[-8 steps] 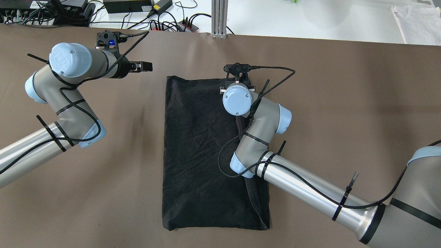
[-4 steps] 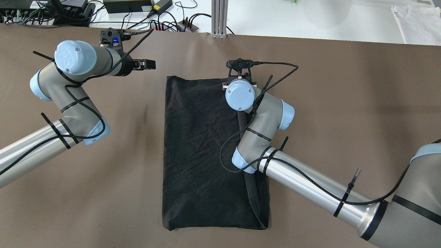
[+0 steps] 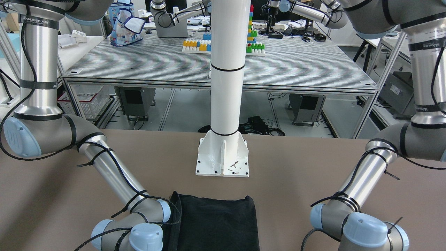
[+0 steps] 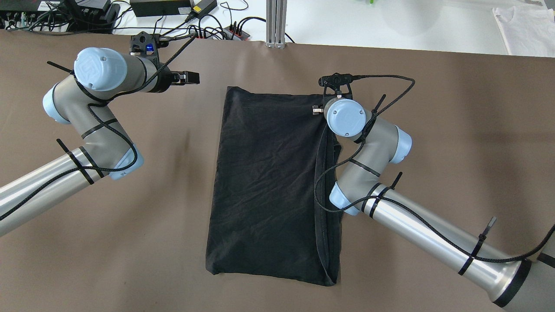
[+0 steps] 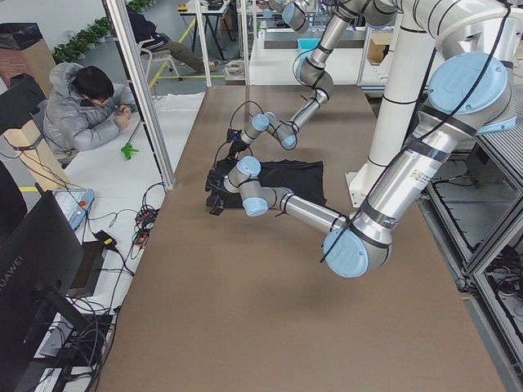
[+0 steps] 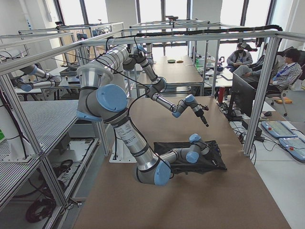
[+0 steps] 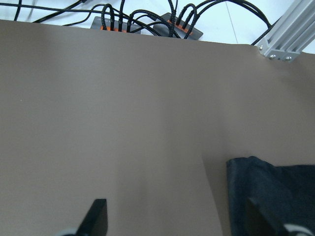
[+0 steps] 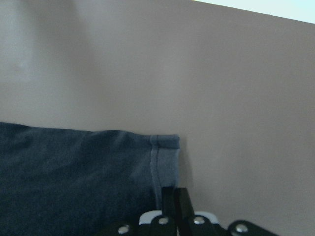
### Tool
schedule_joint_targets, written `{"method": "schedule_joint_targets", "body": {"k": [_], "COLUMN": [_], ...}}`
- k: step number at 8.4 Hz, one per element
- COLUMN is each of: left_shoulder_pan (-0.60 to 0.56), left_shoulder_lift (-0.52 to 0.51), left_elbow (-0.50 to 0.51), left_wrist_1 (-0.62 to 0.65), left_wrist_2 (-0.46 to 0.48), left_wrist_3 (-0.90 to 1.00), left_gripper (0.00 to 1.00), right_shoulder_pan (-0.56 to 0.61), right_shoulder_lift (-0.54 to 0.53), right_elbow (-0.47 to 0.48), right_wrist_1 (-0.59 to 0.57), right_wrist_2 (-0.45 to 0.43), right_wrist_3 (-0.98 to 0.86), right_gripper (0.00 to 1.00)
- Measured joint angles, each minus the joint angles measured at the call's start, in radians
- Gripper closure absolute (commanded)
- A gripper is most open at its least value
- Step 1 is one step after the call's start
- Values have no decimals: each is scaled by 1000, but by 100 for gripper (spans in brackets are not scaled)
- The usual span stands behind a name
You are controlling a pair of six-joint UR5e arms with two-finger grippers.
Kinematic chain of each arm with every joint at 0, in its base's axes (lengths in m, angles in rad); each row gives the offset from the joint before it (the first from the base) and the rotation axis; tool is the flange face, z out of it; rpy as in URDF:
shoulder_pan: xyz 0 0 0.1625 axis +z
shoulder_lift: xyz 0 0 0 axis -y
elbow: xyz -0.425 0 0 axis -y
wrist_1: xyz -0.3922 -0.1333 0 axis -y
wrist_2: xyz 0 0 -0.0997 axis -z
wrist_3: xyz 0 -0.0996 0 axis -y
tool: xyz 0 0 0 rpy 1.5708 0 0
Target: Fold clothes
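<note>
right gripper [image 8: 175, 194] has slid rightward, dragging the black garment [image 4: 269, 182] askew, wrist tilted well off straight down, jaws pinched on the far right hem corner under it, long axis trailing back toward the robot; left gripper [image 7: 178, 219] hovers spread open, far left corner just to its right.

A brown-covered table [image 4: 455, 86] fills the overhead view. Beyond its far edge lies a white desk [image 4: 390, 26], with an aluminium post [image 4: 276, 21] at twelve o'clock and power strips with cables [image 4: 217, 31] at eleven. In the front-facing view a white pole [image 3: 227, 69] stands before a grey ribbed workbench [image 3: 306, 66] carrying toy blocks [image 3: 197, 45] at twelve o'clock. Tall windows [image 6: 159, 26] brighten the far wall.
</note>
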Motion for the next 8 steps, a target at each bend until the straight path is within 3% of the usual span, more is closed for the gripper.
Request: {"method": "schedule_joint_targets", "body": {"k": [3,8], "left_shoulder_pan": [-2,-3], "left_shoulder_lift": [-6,-6], "left_elbow": [6,4], "left_wrist_1": [-1,-3], "left_wrist_2": [1,0], "left_wrist_3": [-2,-4], "left_gripper": [0,0], "right_shoulder_pan": [11,-2], "right_shoulder_lift": [-9,-102], "right_elbow": [32,213], "right_wrist_1": [8,-102], "right_wrist_2": [48,116], "right_wrist_3": [6,97], "right_gripper": [6,6]}}
